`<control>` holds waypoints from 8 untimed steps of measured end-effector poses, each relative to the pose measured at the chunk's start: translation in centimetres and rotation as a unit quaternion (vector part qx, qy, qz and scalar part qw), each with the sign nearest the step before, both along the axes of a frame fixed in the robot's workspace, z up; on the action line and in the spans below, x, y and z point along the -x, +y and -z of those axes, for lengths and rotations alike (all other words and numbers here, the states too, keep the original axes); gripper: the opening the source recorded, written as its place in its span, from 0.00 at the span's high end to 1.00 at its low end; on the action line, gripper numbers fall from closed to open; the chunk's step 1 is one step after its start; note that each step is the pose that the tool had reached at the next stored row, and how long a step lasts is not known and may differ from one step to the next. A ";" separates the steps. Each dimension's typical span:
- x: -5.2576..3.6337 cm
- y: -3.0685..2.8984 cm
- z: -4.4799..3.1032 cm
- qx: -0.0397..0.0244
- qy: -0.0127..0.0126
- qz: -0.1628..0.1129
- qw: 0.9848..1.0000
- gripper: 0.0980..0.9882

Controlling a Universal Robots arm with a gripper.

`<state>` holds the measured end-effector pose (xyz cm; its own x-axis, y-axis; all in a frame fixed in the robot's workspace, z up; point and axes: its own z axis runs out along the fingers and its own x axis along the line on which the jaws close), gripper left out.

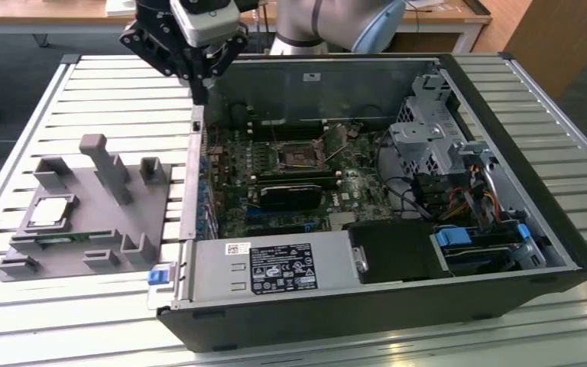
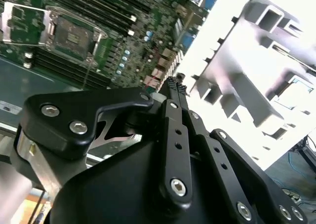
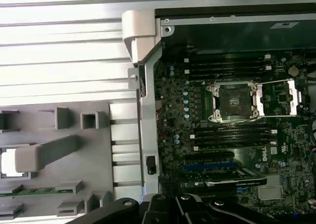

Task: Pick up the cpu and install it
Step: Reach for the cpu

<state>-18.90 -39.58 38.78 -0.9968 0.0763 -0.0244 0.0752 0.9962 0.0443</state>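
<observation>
Closest to the lens in the second wrist view is the gripper (image 2: 174, 85), its black fingers (image 2: 172, 120) pressed together at the tips with nothing between them. In the exterior view it hangs above the computer case (image 1: 375, 313), over the far end of the case wall on the exterior view's left, clear of the parts below. The cpu (image 1: 51, 212) is outside the case, lying flat with its silver top up in a pocket of the grey fixture (image 1: 156, 218). That fixture stands on the slatted table (image 1: 120, 84) just beside the same case wall. The chip is therefore well apart from the gripper, on the far side of the fixture from the case and nearer the case's front end than the fingertips are. A green memory stick (image 1: 64, 238) rests in a slot of the fixture just beside the cpu, toward the case's front. Inside the case, on the motherboard (image 1: 360, 180), the socket (image 3: 232, 101) has its metal frame swung open and its dark contact bed is exposed. The socket is closer to the gripper than the cpu is. The power supply (image 1: 273, 267) fills the near end of the case.
</observation>
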 end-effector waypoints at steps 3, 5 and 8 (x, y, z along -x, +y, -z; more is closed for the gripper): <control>1.19 0.17 0.18 0.000 0.000 0.000 1.000 0.97; 1.92 0.26 0.29 0.000 0.000 0.000 1.000 0.97; 2.93 0.37 0.44 0.000 0.000 0.000 1.000 0.97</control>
